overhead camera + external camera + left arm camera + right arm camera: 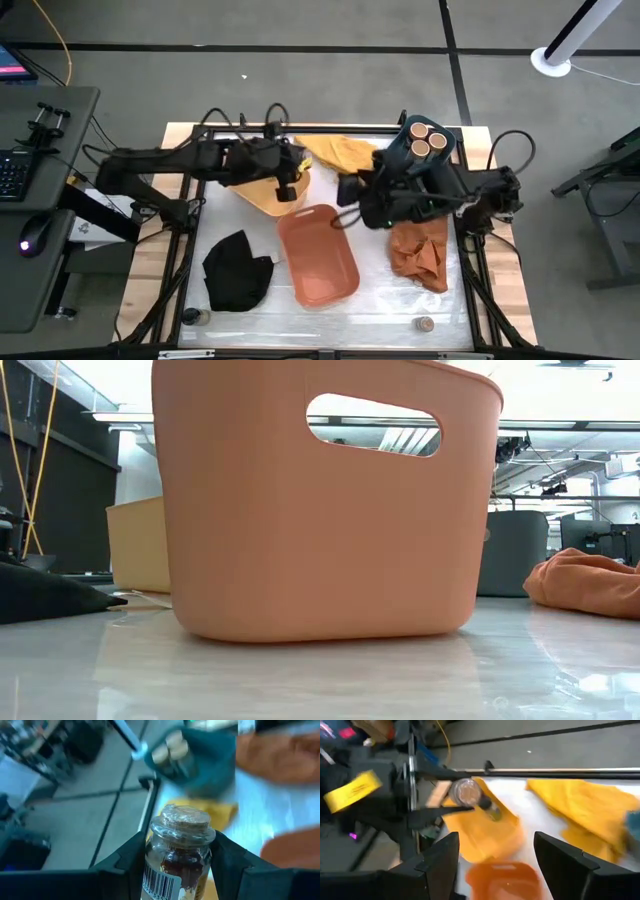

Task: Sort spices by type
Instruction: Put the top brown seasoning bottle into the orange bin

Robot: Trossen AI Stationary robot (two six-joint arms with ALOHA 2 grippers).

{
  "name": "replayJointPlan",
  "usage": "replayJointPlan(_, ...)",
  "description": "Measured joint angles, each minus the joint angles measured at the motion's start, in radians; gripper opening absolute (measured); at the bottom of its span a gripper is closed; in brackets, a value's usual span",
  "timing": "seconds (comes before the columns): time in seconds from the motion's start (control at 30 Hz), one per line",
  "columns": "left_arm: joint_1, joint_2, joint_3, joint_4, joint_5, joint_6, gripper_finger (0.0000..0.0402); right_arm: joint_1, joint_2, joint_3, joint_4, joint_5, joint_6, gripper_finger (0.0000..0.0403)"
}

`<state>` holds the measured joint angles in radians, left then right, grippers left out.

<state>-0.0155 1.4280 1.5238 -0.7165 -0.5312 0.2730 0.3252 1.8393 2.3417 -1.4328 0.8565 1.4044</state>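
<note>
Left gripper [287, 187] is pinched on a spice jar [178, 851], held above the yellow tub [262, 198], over the tub's far edge. In the left wrist view the jar sits squarely between the 2 dark fingers [127, 865], its long axis running out along the fingers, cork end pointing away from the wrist. From the right wrist view the same jar [470, 794] is seen cork-on, tilted, hanging over the yellow tub's open mouth, but the jar is judged to go to the right gripper next. The left arm is plainly the nearer arm to the yellow tub.

Jar look: clear glass, tan cork stopper, dark reddish-brown contents, white barcode label low on the body; slim type.

Right gripper [352, 208] is spread with nothing between the fingers, parked beside the blue tub [430, 150] and off the orange tub's [318, 255] far right corner. 3 pale-topped jars [428, 138] are already standing inside the blue tub. 1 pale-topped jar [425, 324] is left on the table near the front edge, well right of the orange tub; 1 dark jar [192, 316] is left near the front left corner, past the black cloth [238, 270]

Coming move is judged to need a handover of the jar to the right gripper
</note>
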Motion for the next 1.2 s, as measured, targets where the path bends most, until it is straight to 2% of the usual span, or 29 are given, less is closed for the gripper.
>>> replayJointPlan(0.13, -0.019, -0.014, 0.0, 0.086, 0.0, 0.047, 0.0148, -0.051, 0.007, 0.0, 0.179, -0.054, -0.149, 0.0252)
replayJointPlan(0.23, -0.034, -0.013, 0.0, 0.118, -0.003, 0.052, 0.0148, -0.088, 0.023, 0.0, 0.242, -0.117, -0.217, 0.0252)
replayJointPlan(0.43, -0.051, -0.013, 0.0, 0.189, -0.006, 0.08, 0.0148, -0.139, 0.056, 0.0, 0.246, -0.179, -0.234, 0.0252)
replayJointPlan(0.83, -0.05, 0.039, 0.0, 0.215, -0.003, 0.116, 0.0148, -0.168, 0.079, 0.0, 0.315, -0.222, -0.287, 0.0252)
replayJointPlan(1.03, -0.056, 0.058, -0.001, 0.22, -0.016, 0.142, 0.0148, -0.173, 0.089, 0.0, 0.256, -0.23, -0.277, 0.0252)
replayJointPlan(1.2, -0.057, 0.045, -0.001, 0.22, -0.035, 0.151, 0.0148, -0.164, 0.087, 0.0, 0.231, -0.183, -0.266, 0.0252)
